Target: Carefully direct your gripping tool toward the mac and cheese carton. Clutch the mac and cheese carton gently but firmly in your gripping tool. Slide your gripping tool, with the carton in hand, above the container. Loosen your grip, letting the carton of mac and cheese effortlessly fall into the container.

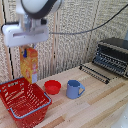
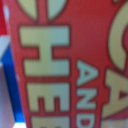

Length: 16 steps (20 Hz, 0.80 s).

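Exterior view's evenly lit but soft and low-res, with faint shadows on the table (image 1: 95, 107). Wrist view is a bit blurry, big lettering still readable.

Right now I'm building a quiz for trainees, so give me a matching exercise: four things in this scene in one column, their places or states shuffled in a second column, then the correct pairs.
Column one:
1. mac and cheese carton
2. red basket
3. blue mug
4. toaster oven

Column two:
A. at the exterior view's right, door folded down
B. hanging from the gripping tool, off the table
C. between the red bowl and the oven
D. lowest at the exterior view's left

Pairs: 1-B, 2-D, 3-C, 4-A
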### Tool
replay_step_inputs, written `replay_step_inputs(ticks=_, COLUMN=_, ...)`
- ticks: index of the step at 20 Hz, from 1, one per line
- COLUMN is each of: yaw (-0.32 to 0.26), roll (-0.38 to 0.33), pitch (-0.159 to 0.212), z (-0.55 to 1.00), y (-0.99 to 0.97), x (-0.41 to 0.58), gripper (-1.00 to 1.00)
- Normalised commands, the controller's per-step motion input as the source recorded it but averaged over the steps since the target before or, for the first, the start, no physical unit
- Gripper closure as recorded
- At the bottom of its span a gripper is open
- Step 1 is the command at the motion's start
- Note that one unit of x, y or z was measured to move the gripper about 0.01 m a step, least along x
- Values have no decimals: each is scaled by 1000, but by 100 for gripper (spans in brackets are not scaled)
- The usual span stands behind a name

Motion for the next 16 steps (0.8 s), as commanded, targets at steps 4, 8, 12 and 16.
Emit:
replay_step_inputs(ticks=4, yaw=-42, roll=-15, pitch=0, z=-916, y=169, x=217, gripper=100)
replay_step_inputs(ticks=8, yaw=-10, roll=-7, pitch=1, z=-482, y=122, x=72, gripper=-100)
replay_step_inputs(ticks=12, yaw=-54, roll=0, pitch=82, z=239, y=-3, x=31, gripper=-100)
replay_step_inputs(ticks=16, yaw=-112, roll=4, pitch=95, z=614, y=-19, x=41, gripper=-100)
